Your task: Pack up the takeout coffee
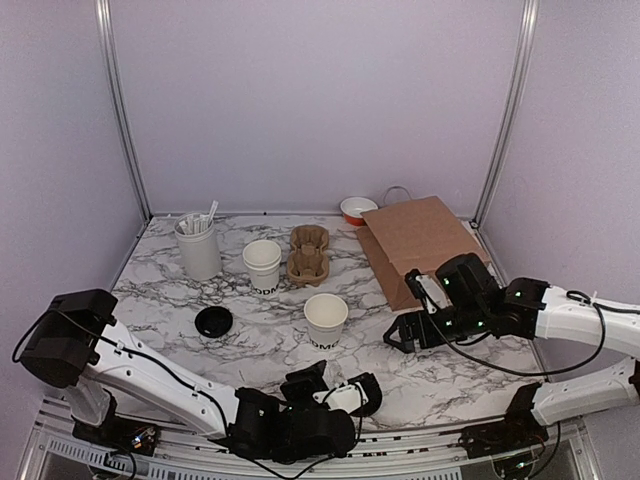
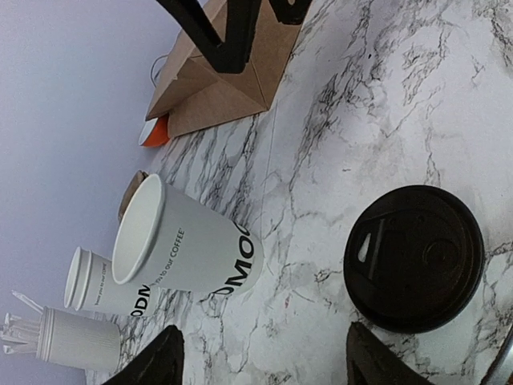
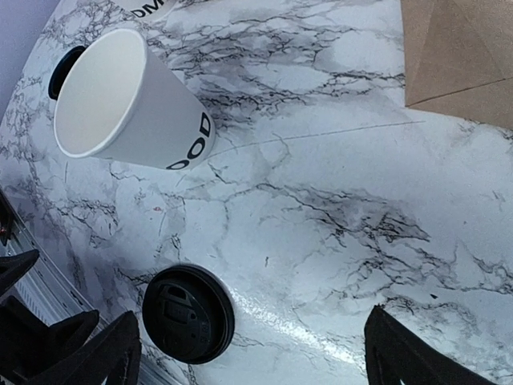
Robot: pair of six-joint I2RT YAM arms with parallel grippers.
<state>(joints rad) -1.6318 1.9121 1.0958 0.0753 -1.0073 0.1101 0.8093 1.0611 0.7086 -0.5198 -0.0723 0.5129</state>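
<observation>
Left jaws spread, black lid (image 2: pixel 413 257) just ahead

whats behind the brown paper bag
A small red and white bowl sits just behind the bag's far left corner, beside the bag's handle. The bag's corner covers part of the bowl, so its near side cannot be fully seen.

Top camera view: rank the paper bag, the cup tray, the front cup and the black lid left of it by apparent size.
1. paper bag
2. cup tray and front cup, too alike to rank
3. black lid
</observation>
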